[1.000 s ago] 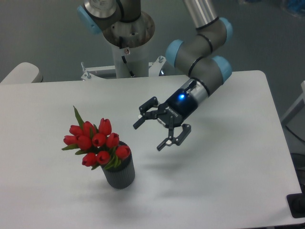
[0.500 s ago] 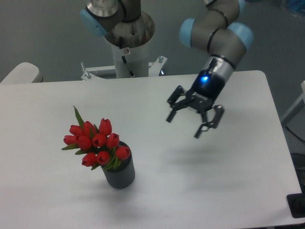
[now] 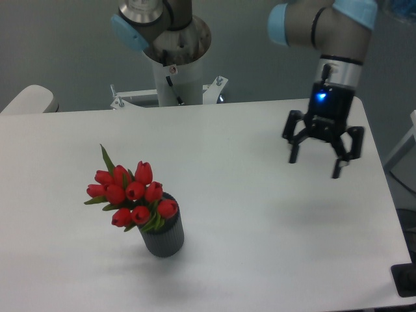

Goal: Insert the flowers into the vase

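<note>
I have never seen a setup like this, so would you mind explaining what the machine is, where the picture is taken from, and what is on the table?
This is one robot arm, mounted behind a white table, seen by a fixed camera looking down from the front. At the arm's end is a two-finger gripper, its black fingers spread open and holding nothing, hanging above the table's right side. On the left stands a small dark grey ribbed vase. A bunch of red tulips, the flowers, already sits in it, spreading wider than its mouth.

Red tulips with green leaves sat in dark grey ribbed vase, bunch leaning left, wider than rim. Vase stood upright on counter, front-left.
</note>
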{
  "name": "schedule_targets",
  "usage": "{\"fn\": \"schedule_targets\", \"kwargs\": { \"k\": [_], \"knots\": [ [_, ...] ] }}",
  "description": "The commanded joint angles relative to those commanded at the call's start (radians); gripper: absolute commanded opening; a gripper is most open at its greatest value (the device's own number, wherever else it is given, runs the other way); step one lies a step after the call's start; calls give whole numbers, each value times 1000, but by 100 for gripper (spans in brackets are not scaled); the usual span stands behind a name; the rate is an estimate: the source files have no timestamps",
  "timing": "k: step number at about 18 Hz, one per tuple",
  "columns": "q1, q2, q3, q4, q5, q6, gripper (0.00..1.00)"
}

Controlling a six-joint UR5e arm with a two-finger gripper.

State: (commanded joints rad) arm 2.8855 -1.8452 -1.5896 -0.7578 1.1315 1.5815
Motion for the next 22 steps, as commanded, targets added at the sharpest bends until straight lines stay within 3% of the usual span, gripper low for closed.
{"fn": "schedule_targets", "kwargs": {
  "k": [2,8,11,15,22],
  "knots": [
    [-35,-38,64,-24,72,12,100],
    [-51,-149,298,-247,218,207,100],
    [-57,-193,384,-305,244,225,100],
    [-81,-239,471,-363,281,225,100],
    [-103,-269,516,-368,313,227,100]
  ]
}}
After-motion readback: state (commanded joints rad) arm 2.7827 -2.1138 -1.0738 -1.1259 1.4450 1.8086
